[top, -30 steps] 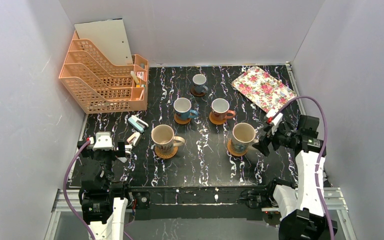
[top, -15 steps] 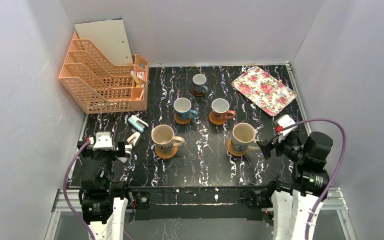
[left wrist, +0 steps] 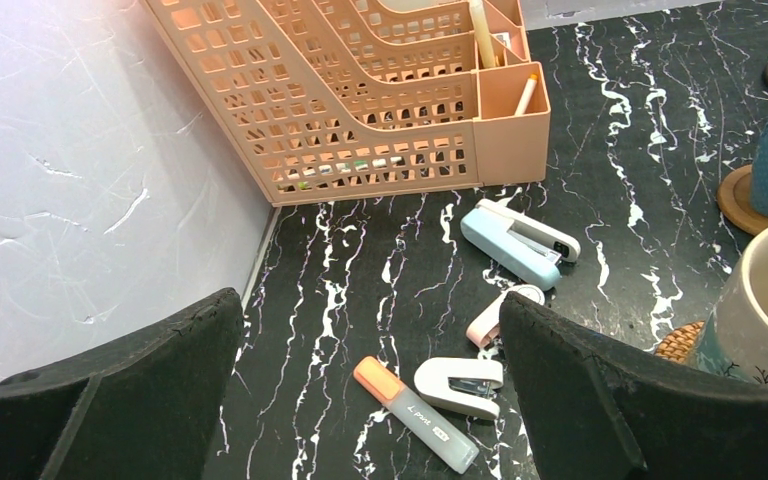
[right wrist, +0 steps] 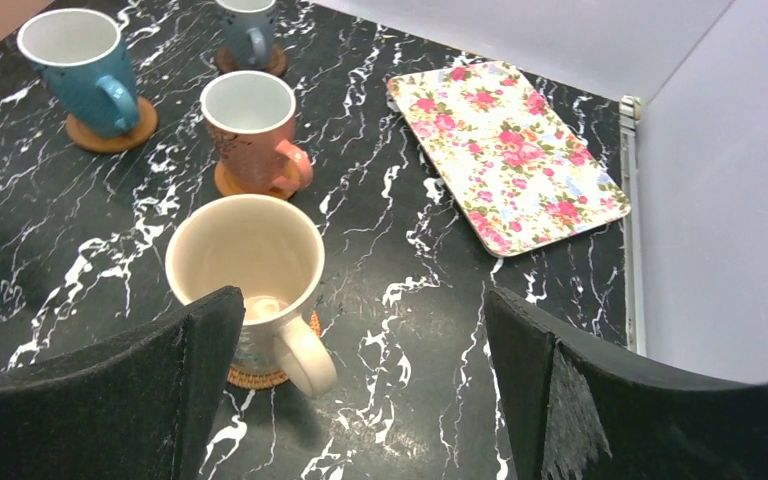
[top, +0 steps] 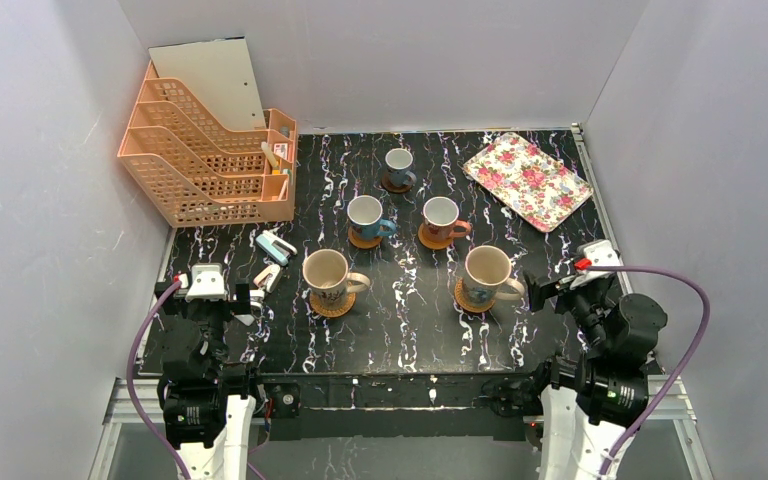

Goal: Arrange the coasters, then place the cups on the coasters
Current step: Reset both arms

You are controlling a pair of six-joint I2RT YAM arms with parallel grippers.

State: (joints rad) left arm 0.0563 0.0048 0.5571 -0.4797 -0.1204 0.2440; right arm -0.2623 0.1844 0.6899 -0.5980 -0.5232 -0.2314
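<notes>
Retreat of right gripper [right wrist: 355,300], fingers wide apart and empty, off large beige ceramic mug [right wrist: 245,260], left standing on woven wicker coaster [right wrist: 255,378]. All five cups look seated; task likely done. Left gripper [left wrist: 368,310] apart, empty.
</notes>
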